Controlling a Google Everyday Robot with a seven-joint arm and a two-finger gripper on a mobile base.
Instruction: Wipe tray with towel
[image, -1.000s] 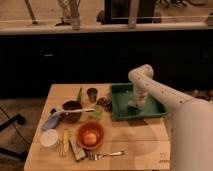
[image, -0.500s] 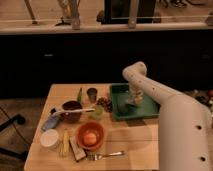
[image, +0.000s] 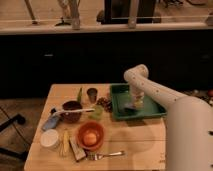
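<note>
— Where's my claw (image: 135, 104) right now?

— From my console I see it down inside the tray (image: 119, 106), at the middle, the white arm (image: 150, 89) bending over the tray's far rim and dropping straight onto it.

— And the towel (image: 131, 106)?

— A pale patch lies on the tray floor right under the claw, touching it. Whether the claw is apart or pressed together on the cloth, I cannot tell.

— Where does the tray sit?

— On the wooden worktop (image: 135, 142), toward its far right side. Left of it I have a small dark cup (image: 92, 94), a dark bowl (image: 72, 110) with a light blue tool (image: 51, 121) leaning by it, an orange bowl (image: 90, 135) nearer me, a white round container (image: 50, 139) and a fork (image: 106, 155) at the near edge.
</note>
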